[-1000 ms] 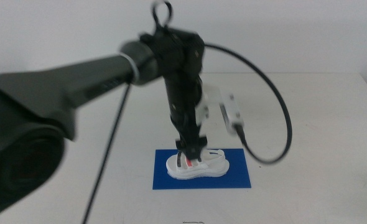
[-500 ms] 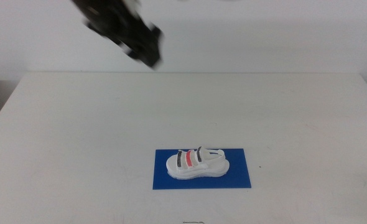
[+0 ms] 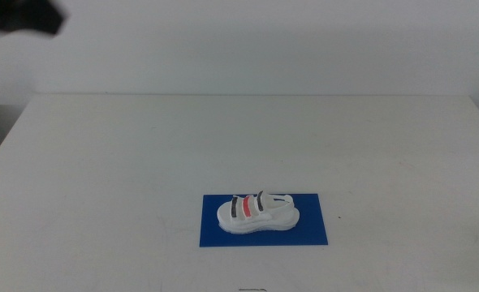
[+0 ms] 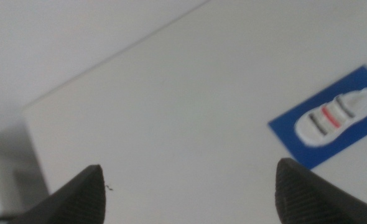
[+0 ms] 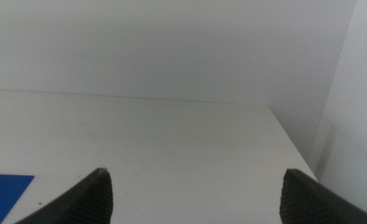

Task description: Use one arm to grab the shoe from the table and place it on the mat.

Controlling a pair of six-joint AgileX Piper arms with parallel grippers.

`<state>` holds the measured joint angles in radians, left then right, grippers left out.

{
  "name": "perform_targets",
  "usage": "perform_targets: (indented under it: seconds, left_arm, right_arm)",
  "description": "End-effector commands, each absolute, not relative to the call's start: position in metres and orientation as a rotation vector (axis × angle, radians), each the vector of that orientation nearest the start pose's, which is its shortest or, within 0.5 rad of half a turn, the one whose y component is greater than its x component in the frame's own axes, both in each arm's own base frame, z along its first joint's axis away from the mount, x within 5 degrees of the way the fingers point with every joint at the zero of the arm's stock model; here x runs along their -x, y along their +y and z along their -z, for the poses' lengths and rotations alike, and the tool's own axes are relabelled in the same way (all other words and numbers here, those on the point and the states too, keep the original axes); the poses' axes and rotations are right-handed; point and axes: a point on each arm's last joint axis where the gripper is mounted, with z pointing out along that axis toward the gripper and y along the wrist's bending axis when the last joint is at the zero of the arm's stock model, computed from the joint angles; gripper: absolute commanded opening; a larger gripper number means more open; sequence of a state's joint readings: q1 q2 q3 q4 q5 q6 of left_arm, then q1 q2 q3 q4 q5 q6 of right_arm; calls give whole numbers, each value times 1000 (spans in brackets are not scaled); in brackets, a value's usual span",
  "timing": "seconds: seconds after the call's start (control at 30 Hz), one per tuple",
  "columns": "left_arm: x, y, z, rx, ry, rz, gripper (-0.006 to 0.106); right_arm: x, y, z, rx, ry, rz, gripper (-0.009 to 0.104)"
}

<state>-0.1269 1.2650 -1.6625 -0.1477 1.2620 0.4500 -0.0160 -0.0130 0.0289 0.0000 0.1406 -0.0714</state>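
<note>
On the dark blue mat [image 3: 264, 220], near the front middle of the white table [image 3: 142, 162], the little white shoe [image 3: 256, 213] is lying on its chunky sole with nothing touching it. Its black and red straps are facing up, and the whole shoe is sitting inside the mat's edges, with blue showing all around it. Nothing is standing in the way of the shoe, and the only other thing near it is a tiny dark speck on the table just beside the mat. No writing or brand can be read on the shoe or the mat; the shoe is too small in these pictures to tell. In the middle view, the left arm [image 3: 20, 16] is showing only as a blurry dark shape cut off at the top left corner, high above and well apart from the shoe. In the left wrist view, the left gripper [image 4: 190, 193] is hanging spread wide with nothing between its jaws, and it is looking down from high up at the shoe [image 4: 334, 116] on the mat [image 4: 351, 140] far away. In the right wrist view, the right gripper [image 5: 196, 196] is also spread wide and holding nothing, waiting low over the table [image 5: 171, 155], with just a corner of the mat [image 5: 3, 193] peeking in at the edge.
</note>
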Motion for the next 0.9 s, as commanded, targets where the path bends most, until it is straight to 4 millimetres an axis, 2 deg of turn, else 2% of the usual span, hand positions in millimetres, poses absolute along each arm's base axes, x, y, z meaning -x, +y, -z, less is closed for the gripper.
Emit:
perform_targets:
  seconds: [0.0,0.13,0.3,0.4,0.57,0.8,0.87]
  left_arm:
    - [-188,-30,-488,-594,2111,-5,94]
    - [-150,-17,-473,-467,1942,-76,94]
    - [-110,-12,-438,-362,1719,-111,94]
    - [-92,-11,-412,-298,1664,-84,94]
    - [-79,-8,-375,-285,1634,-123,94]
    - [-88,-6,-330,-239,1613,-131,94]
    - [-83,-5,-316,-224,1589,-135,94]
  right_arm:
    - [-54,-1,-206,54,1526,80,94]
    - [-54,-1,-206,54,1526,80,94]
    - [-54,-1,-206,54,1526,80,94]
    - [-54,-1,-206,54,1526,80,94]
    - [-54,-1,-206,54,1526,80,94]
    - [-54,-1,-206,54,1526,80,94]
    - [-54,-1,-206,54,1526,80,94]
